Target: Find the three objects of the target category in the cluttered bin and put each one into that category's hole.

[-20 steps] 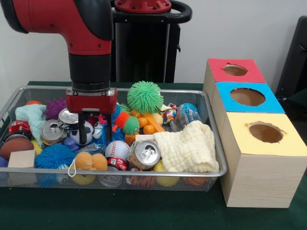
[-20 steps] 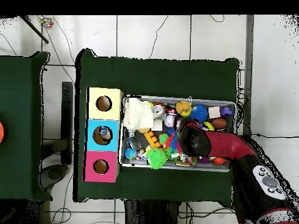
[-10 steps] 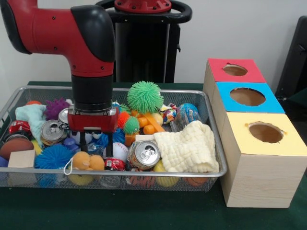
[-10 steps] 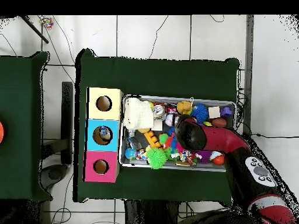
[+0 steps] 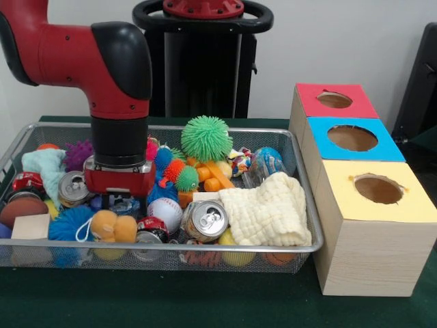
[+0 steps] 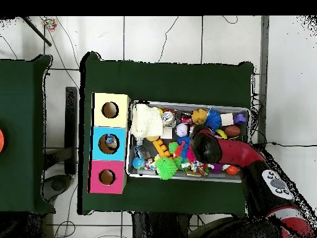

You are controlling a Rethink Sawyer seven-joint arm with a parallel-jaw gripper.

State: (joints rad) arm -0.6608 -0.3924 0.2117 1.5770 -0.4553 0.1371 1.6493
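While sunk among toys in the bin (image 5: 300,249), the jaws (image 5: 123,203) (fingers hidden) can't be judged.

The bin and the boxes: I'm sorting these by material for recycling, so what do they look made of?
The bin looks like silver metal wire mesh: see-through weave, thick shiny rim. The boxes look like pale wood, going by the grain lines on their sides, with matte paper or card tops in red, blue and yellow.
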